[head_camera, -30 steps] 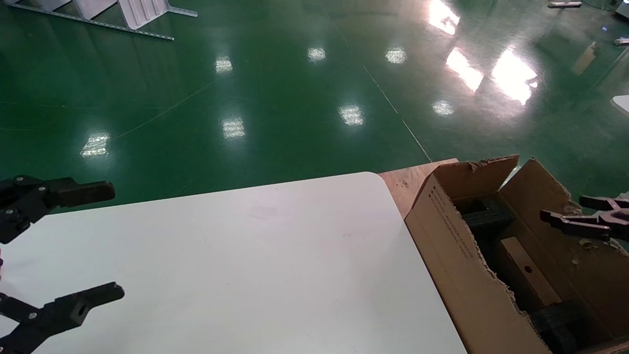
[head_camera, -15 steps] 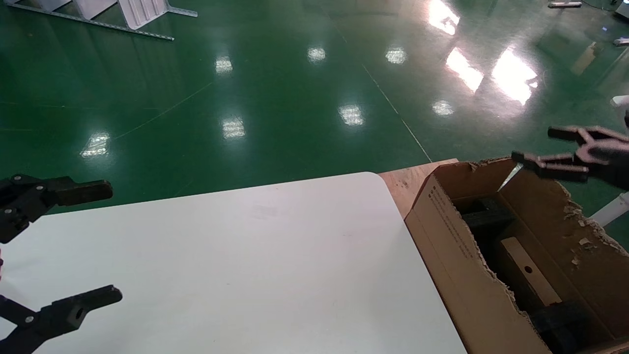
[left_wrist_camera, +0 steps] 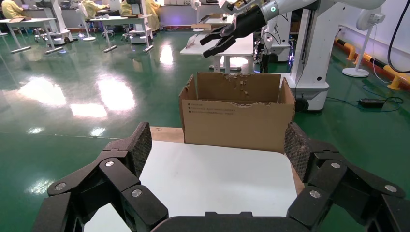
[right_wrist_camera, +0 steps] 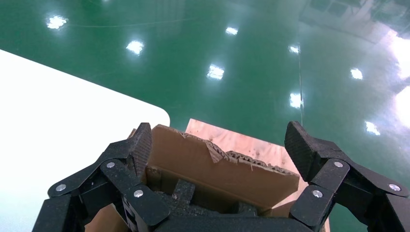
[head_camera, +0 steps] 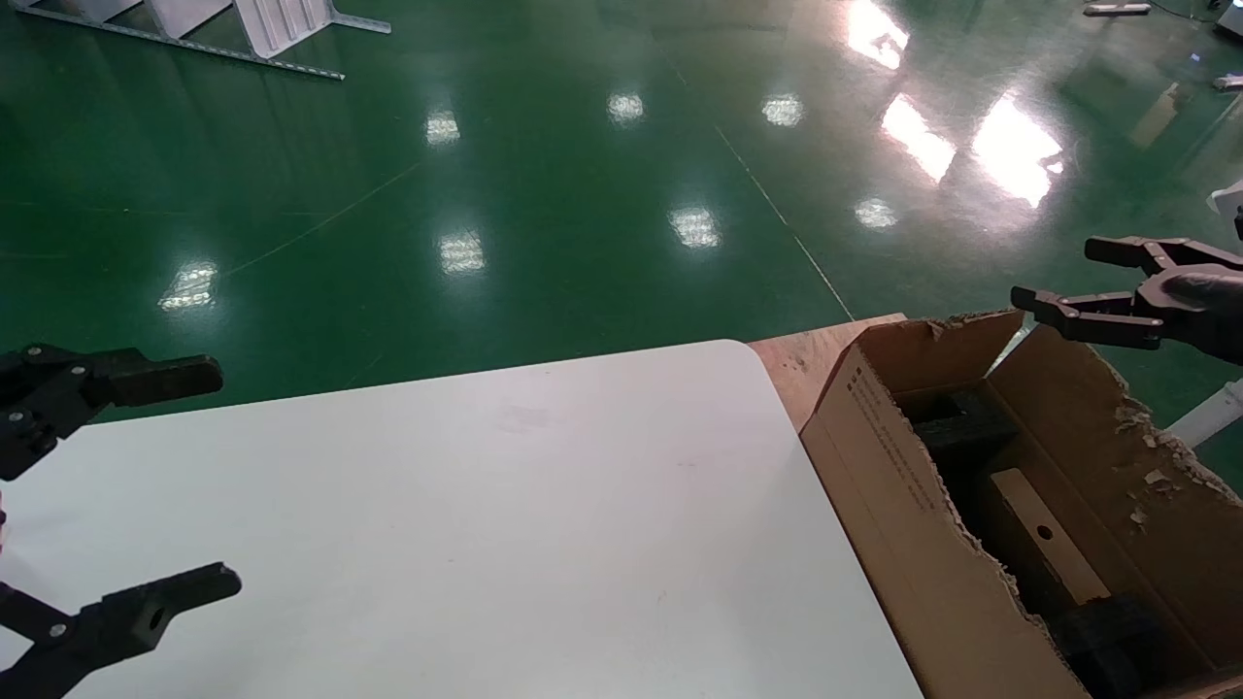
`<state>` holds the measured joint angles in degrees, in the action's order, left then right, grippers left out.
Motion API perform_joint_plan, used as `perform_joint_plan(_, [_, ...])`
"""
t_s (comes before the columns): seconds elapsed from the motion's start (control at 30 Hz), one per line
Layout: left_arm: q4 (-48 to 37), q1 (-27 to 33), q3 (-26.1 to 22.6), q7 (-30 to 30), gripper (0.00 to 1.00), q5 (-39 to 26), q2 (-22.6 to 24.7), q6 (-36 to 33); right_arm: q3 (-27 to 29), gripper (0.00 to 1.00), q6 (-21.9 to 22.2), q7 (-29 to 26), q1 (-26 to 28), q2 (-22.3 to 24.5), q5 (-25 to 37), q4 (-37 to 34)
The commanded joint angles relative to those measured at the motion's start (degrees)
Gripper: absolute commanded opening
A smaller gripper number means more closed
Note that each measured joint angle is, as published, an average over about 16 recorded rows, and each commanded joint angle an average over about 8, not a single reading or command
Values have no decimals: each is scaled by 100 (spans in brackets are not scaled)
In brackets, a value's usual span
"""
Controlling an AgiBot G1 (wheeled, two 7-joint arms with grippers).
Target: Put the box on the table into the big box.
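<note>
The small taped box (head_camera: 1047, 549), with its round black hole up, lies inside the big box (head_camera: 898, 456) among dark foam (head_camera: 957, 427). The big box stands on a wooden board beside the white table (head_camera: 486, 505). My right gripper (head_camera: 1054, 272) is open and empty, hovering above the big box's far torn rim. In the right wrist view that gripper (right_wrist_camera: 220, 142) frames the torn flap (right_wrist_camera: 217, 169) and foam below. My left gripper (head_camera: 225, 476) is open and empty over the table's left end. In the left wrist view it (left_wrist_camera: 217, 150) faces the big box (left_wrist_camera: 237, 116).
A wooden board (head_camera: 806, 354) lies under the big box at the table's rounded corner. Shiny green floor surrounds everything. A white metal frame (head_camera: 243, 29) lies far back on the left. A white robot base (left_wrist_camera: 314, 53) stands behind the big box.
My right gripper has risen from just over the big box's inside to above its far rim, still open and empty. The small box has stayed inside. The left arm has not moved.
</note>
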<state>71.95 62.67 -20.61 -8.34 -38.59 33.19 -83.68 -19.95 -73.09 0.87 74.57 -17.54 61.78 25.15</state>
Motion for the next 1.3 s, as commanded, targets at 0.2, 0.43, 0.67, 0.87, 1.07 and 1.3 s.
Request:
perform_joint_plan(0.2, [0, 0, 0, 0, 100, 0, 0, 0, 24, 100, -98, -80, -95, -124, -136, 320])
perform_joint_plan(0.43, [-1, 0, -1, 0, 100, 0, 0, 0, 71, 100, -247, -218, -250, -333, -374, 900])
perform_joint_plan(0.67, [-1, 0, -1, 1, 100, 1, 0, 0, 119, 100, -397, -358, -405, -542, -613, 1482])
perform_joint_plan(0.87, [-1, 0, -1, 1, 100, 1, 0, 0, 159, 100, -525, -477, -538, -721, -817, 1981])
perform_joint_plan(1.07, [-1, 1, -1, 1, 100, 1, 0, 0, 200, 100, -653, -596, -671, -900, -1022, 2479])
perform_joint_plan(1.3, [-1, 1, -2, 1, 100, 1, 0, 0, 248, 100, -803, -736, -826, -1109, -1261, 3062])
